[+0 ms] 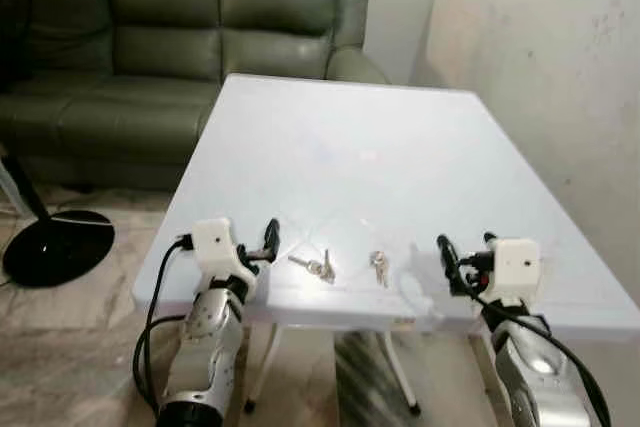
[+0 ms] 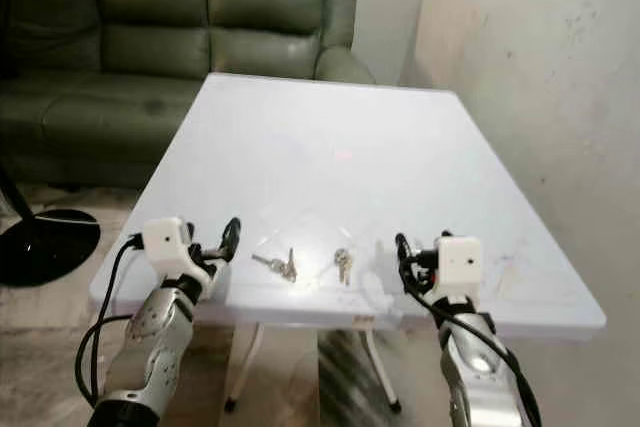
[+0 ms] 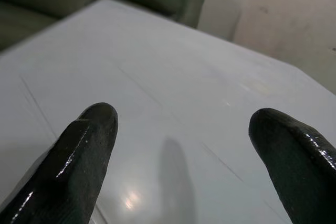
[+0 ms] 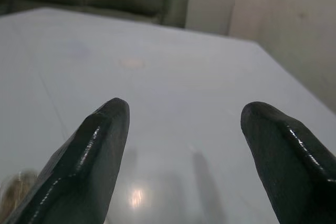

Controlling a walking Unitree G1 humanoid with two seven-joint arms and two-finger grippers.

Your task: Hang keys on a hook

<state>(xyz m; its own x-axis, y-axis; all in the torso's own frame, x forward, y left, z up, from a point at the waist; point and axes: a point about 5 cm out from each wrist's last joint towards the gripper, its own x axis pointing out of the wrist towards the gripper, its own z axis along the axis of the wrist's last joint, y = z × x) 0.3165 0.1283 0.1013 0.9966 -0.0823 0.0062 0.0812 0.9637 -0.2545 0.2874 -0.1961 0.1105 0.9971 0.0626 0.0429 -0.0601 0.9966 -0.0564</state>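
Note:
Two small bunches of silver keys lie on the white table [image 1: 350,137] near its front edge, one bunch [image 1: 316,266] to the left and the other [image 1: 379,266] just to its right. My left gripper [image 1: 268,240] hovers at the front edge, left of the keys, and is open with nothing between its fingers [image 3: 89,145]. My right gripper [image 1: 447,259] is held at the front edge to the right of the keys, also open and empty, its fingers [image 4: 100,145] wide apart over bare tabletop.
A green leather sofa [image 1: 200,37] stands behind the table. The black round base of a fan [image 1: 58,244] rests on the floor at the left. A pale wall [image 1: 560,67] runs close along the table's right side.

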